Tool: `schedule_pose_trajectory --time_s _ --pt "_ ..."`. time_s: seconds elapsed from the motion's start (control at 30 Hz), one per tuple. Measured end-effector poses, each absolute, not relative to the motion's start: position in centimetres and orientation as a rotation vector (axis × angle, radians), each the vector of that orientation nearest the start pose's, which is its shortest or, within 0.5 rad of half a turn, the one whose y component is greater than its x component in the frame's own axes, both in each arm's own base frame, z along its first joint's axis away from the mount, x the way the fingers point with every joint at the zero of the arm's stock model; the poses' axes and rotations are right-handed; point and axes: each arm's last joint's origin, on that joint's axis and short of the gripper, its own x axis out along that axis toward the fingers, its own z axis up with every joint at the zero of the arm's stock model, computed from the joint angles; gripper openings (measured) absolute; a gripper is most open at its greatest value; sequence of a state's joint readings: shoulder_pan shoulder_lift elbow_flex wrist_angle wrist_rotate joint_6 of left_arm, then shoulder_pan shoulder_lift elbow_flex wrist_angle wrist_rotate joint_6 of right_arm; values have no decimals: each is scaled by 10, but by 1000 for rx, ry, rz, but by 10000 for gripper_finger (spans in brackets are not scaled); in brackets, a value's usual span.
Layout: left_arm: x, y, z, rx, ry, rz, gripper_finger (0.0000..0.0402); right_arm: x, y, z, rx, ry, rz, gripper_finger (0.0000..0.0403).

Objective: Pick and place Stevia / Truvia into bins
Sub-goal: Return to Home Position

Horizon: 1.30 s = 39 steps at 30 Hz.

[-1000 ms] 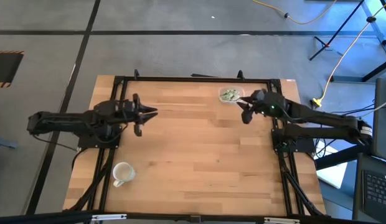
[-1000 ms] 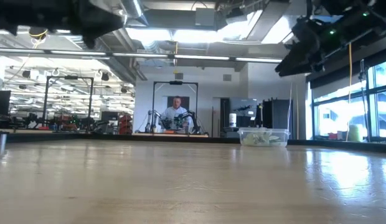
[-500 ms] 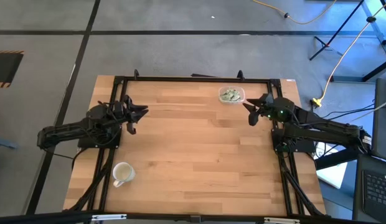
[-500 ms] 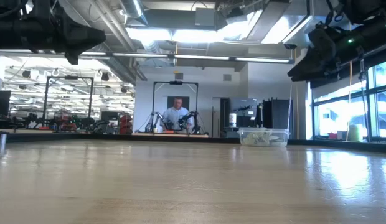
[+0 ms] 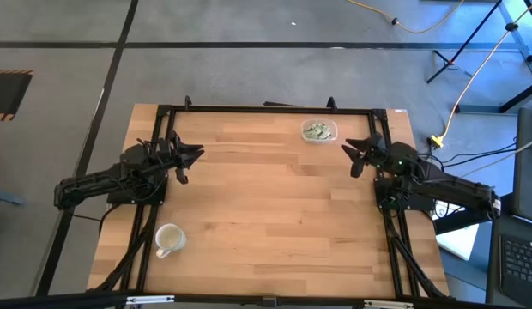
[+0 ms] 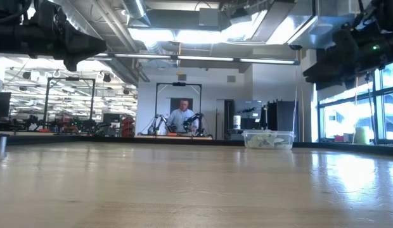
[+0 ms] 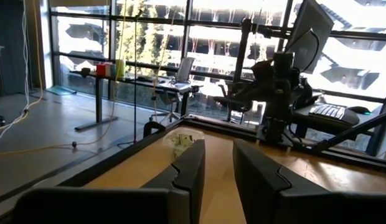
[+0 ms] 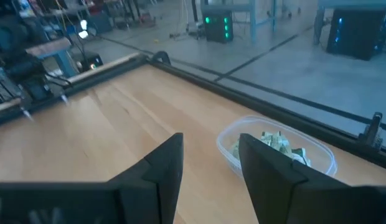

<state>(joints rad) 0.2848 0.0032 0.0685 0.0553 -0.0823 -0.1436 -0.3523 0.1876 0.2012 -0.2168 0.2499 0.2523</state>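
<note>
The left end effector (image 5: 191, 163) hangs above the tabletop (image 5: 266, 215), near the left edge and up toward the far left corner. Its two fingers (image 7: 192, 163) are spread apart, released. A white mug (image 5: 168, 239) stands by the left edge too, closer to the front corner and well apart from that end effector. In the low view a person (image 6: 182, 116) is far off in the room behind the tabletop. The clear tub (image 5: 304, 131) sits at the far edge, over toward the right corner. The green and white packets (image 5: 317, 131) lie in a heap inside it. The right end effector (image 5: 351, 158) hangs in the air near the right edge, close to the tub but not touching it. Its fingers (image 8: 165, 163) are apart as well, released.
</note>
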Motion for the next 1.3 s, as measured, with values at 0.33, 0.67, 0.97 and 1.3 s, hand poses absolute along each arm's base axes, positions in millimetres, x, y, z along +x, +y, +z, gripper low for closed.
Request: schedule_pose_trajectory --time_s 0.33,0.67,0.97,1.3 --pt "88 28 194 -122 -170 368 77 81 -38 194 240 56 -614 159" --pt "87 29 196 -112 -193 390 77 80 -37 194 232 47 -612 159" --pt "90 30 186 -111 -198 378 77 80 -37 194 230 47 -612 159" --pt "91 30 182 -75 -193 377 77 80 -37 194 237 47 -604 159"
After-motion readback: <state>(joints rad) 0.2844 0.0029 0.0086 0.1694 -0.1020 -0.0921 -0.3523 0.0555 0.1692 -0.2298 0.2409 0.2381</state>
